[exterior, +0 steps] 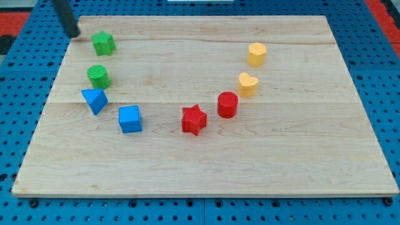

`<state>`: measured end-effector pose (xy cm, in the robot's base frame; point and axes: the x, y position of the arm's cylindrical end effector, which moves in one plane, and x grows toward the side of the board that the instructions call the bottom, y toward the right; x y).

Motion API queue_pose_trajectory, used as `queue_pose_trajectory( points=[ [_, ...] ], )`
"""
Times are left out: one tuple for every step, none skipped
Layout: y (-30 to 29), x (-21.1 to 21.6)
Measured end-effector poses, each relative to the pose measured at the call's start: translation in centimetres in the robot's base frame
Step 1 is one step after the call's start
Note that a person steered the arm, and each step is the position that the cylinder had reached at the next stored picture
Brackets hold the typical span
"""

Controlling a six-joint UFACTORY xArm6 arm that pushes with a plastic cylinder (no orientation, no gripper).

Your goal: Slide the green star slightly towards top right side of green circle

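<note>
The green star lies near the board's top left corner. The green circle sits just below it, slightly to the left. My tip is at the view's top left, just left of the green star and a little above it, with a small gap between them. The rod rises out of the top edge of the view.
A blue triangle and a blue cube lie below the green circle. A red star, a red cylinder, a yellow heart and a yellow hexagon-like block curve up the right. The wooden board rests on a blue pegboard.
</note>
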<state>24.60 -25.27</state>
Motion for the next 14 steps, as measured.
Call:
queue_pose_trajectory(
  points=[
    [1.9, 1.8],
    [4.0, 4.7],
    [5.0, 5.3],
    [3.5, 1.4],
    [3.5, 1.3],
    [3.5, 1.3],
    [3.7, 1.3],
    [3.7, 0.8],
    [1.5, -0.9],
    [-1.9, -2.0],
    [-4.7, -0.4],
    [-4.6, 4.7],
    [-4.1, 11.0],
    [-2.7, 16.7]
  ],
)
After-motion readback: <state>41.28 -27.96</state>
